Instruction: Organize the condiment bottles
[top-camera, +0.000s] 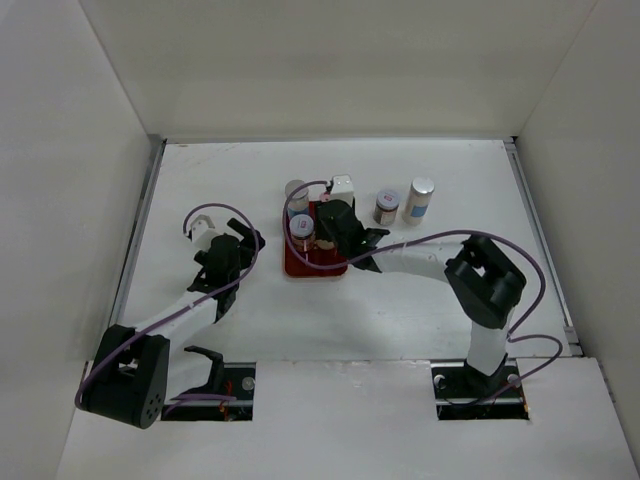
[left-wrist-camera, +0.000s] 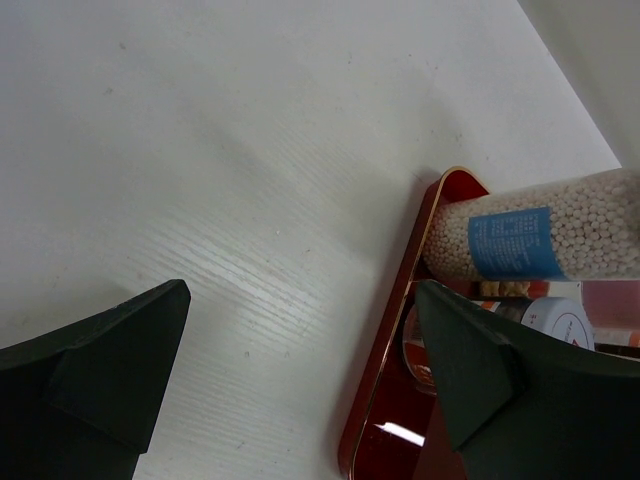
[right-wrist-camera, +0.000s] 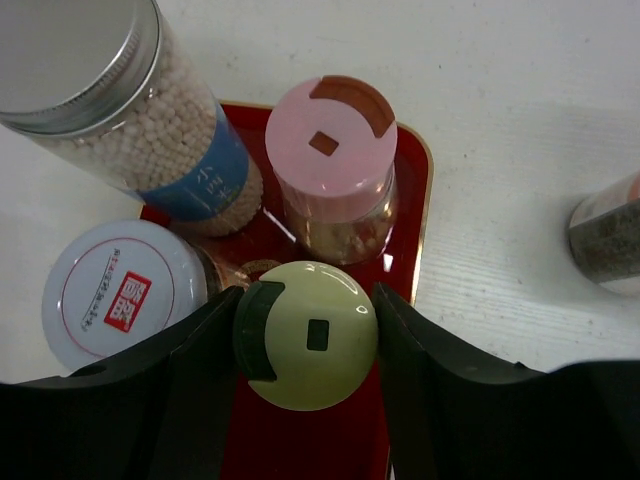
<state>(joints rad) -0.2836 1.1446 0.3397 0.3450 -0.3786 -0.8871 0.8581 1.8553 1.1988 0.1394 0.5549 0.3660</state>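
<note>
Over the red tray (top-camera: 308, 268), the downturned right gripper (right-wrist-camera: 305, 312) clasps a yellow-lidded bottle (right-wrist-camera: 312, 340).

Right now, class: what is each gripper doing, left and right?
Left gripper: open, holding nothing.
Right gripper: closed on the yellow-lidded bottle.

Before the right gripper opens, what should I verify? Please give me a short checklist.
1. Right gripper closed on the yellow-lid bottle: ok.
2. That bottle above the red tray: ok.
3. Its base resting on the tray: cannot tell, the lid hides it.
4. Room for the fingers to open beside the white-lid bottle: cannot tell, it looks tight.
5. Left gripper open, empty, beside the tray: ok.
</note>
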